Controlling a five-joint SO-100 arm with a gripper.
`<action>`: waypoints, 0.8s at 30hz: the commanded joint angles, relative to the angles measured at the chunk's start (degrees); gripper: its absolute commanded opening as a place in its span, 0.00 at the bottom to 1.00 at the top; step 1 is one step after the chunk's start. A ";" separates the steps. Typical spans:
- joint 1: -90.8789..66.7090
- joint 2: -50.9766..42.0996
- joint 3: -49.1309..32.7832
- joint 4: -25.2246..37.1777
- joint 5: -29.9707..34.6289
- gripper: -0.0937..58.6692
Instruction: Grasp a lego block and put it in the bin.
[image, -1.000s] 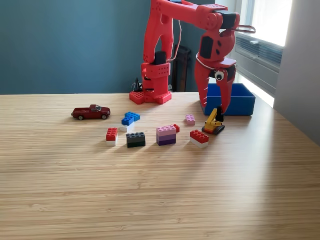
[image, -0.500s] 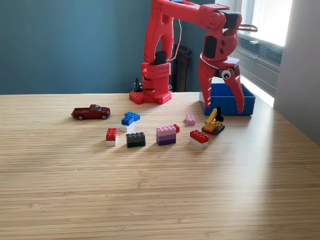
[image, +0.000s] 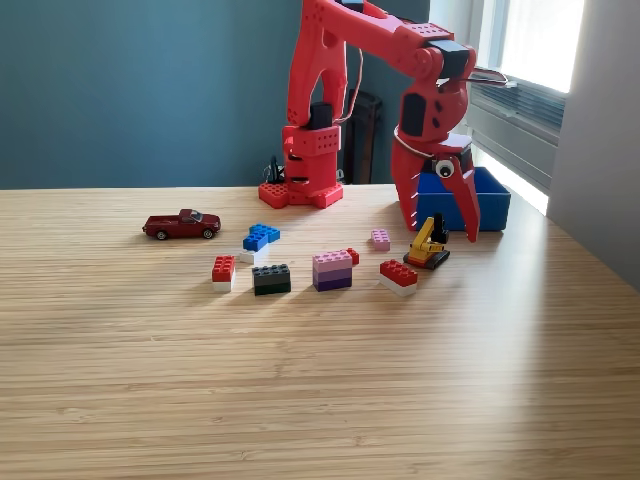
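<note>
My red gripper (image: 441, 232) hangs open just in front of the blue bin (image: 493, 196), at the exterior view's right. Its two fingers straddle the space above a small yellow and black digger toy (image: 428, 246), and nothing is held between them. Lego blocks lie spread on the table to the left of the gripper: a red and white one (image: 398, 276), a pink and purple stack (image: 332, 270), a black one (image: 271, 278), another red and white one (image: 223, 268), blue ones (image: 260, 237) and a small pink one (image: 380, 238). The arm hides part of the bin.
A dark red toy car (image: 181, 224) stands at the left of the blocks. The arm's red base (image: 302, 192) sits at the back of the wooden table (image: 320, 380). A window and radiator are behind the bin at the right.
The gripper has spread its fingers open, swung a little to the right over the bin's front, then come back left and lower over the yellow digger toy. The blocks have not moved.
</note>
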 joint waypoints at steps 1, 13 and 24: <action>1.23 2.29 0.53 -2.20 -0.44 0.56; 2.99 2.29 6.86 -9.05 -1.23 0.57; 3.60 2.20 10.11 -14.41 0.53 0.28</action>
